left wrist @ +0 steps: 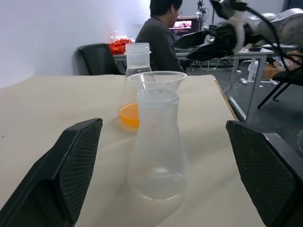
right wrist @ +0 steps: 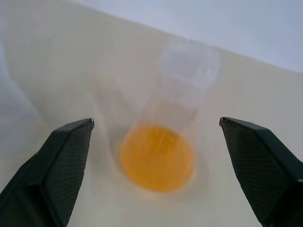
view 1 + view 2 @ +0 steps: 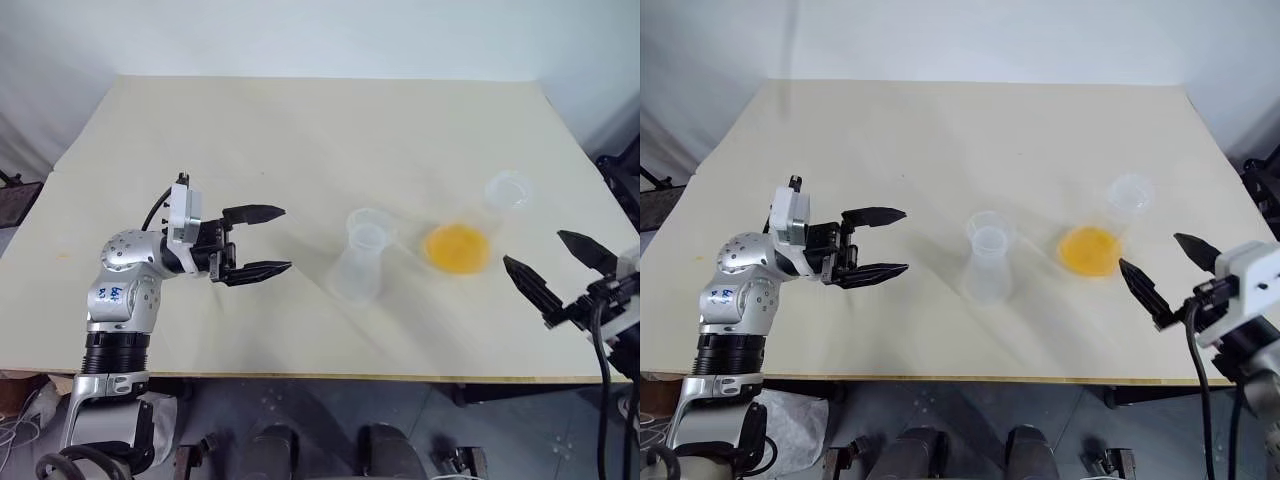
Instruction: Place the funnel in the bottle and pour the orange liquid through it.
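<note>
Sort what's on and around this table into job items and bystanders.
Job:
- small clear plastic funnel, seated in the mouth of the
- frosted cone-shaped plastic bottle
- clear wide-based flask holding the orange liquid

Bystanders:
- seated person
- dark chair

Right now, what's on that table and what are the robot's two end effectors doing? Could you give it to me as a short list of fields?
table: pale wooden top
bottle: frosted, upright near the middle
funnel: clear, seated in the bottle's mouth
flask: clear, wide-based, to the bottle's right
orange liquid: shallow layer in the flask's base
left end effector: open, empty, pointing at the bottle
right end effector: open, empty, near the flask
background: seated person beyond the table
</note>
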Controlling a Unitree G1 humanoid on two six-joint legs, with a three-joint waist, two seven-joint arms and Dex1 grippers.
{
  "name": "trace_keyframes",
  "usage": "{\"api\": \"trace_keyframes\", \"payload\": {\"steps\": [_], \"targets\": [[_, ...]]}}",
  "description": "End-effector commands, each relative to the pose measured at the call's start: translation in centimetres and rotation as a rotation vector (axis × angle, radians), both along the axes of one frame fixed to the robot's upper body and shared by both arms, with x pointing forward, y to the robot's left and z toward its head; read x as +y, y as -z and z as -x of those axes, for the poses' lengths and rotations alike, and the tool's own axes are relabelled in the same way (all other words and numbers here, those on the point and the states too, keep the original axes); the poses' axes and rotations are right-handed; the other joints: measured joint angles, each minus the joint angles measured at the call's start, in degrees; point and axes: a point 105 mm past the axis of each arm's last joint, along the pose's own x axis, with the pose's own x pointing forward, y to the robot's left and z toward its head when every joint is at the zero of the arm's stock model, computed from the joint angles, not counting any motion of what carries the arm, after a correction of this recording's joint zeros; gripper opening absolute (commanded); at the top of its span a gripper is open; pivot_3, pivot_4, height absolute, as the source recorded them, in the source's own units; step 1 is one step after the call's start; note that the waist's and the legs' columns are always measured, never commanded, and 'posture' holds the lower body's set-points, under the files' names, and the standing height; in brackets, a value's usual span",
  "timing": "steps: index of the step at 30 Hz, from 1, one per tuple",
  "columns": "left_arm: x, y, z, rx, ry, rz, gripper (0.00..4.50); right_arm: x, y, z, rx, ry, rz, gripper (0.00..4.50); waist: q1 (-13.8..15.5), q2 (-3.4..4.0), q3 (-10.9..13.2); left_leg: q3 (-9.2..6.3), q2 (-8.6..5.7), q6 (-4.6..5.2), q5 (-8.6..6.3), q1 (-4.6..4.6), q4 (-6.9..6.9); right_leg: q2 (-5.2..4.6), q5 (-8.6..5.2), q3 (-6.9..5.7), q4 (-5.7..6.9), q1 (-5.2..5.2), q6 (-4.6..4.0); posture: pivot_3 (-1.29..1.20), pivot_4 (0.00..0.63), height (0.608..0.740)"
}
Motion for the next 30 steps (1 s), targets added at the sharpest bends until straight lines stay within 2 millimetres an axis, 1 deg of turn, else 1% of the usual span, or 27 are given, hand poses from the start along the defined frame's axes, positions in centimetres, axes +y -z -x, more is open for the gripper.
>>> {"api": "trace_keyframes", "payload": {"steps": [1, 6, 13, 16, 21, 23, 30], "targets": [[0.0, -1.2, 0.6, -0.043, 0.008, 0.02, 4.45, -0.3, -0.4, -1.7, -0.021, 0.018, 0.007, 4.5, -0.1, 0.0, 0.0, -0.01, -0.01, 0.0, 0.0, 0.0, -0.01, -0.01, 0.0, 0.0, 0.0, 0.01, 0.0, 0.0, 0.15, 0.74], [0.7, -1.2, 0.9, -0.044, -0.023, 0.006, 4.45, -0.5, -0.6, -4.4, -0.042, 0.028, -0.006, 4.5, -0.5, 0.05, 0.0, -0.03, -0.02, 0.0, 0.0, 0.0, -0.06, -0.03, 0.0, -0.01, -0.03, 0.0, 0.0, 0.0, 0.15, 0.74], [0.8, -1.4, 1.4, -0.045, -0.039, 0.009, 4.45, 0.1, -0.7, -6.2, -0.056, -0.002, -0.016, 4.5, -0.6, 0.07, 0.0, -0.02, -0.02, 0.0, 0.0, -0.01, -0.07, -0.04, 0.0, 0.0, -0.05, -0.02, 0.0, 0.0, 0.15, 0.74], [0.8, -1.5, 1.5, -0.047, -0.048, 0.008, 4.45, 0.7, -1.3, -7.3, -0.08, -0.033, -0.028, 4.5, -0.6, 0.07, 0.0, -0.02, -0.02, 0.0, 0.0, -0.01, -0.05, -0.05, 0.0, 0.0, -0.06, -0.01, 0.0, 0.0, 0.15, 0.74], [0.9, -1.6, 1.6, -0.049, -0.058, 0.006, 4.45, 0.9, -2.0, -8.5, -0.102, -0.039, -0.057, 4.5, -0.6, 0.08, 0.0, -0.02, 0.0, 0.0, 0.0, -0.01, -0.08, -0.03, 0.0, -0.01, -0.07, -0.04, 0.0, 0.0, 0.15, 0.74], [0.9, -1.6, 1.7, -0.05, -0.062, 0.005, 4.45, 1.1, -2.0, -9.0, -0.095, -0.045, -0.064, 4.5, -0.6, 0.07, 0.0, -0.02, -0.01, 0.0, 0.0, -0.01, -0.08, -0.05, 0.0, -0.01, -0.07, -0.03, 0.0, 0.0, 0.15, 0.74], [0.9, -1.6, 1.7, -0.054, -0.075, 0.005, 4.45, 1.2, -2.2, -9.6, -0.093, -0.041, -0.089, 4.5, -0.7, 0.08, 0.0, -0.02, 0.0, 0.0, 0.0, -0.02, -0.1, -0.04, 0.0, 0.0, -0.08, -0.05, 0.0, 0.0, 0.15, 0.74]]}}
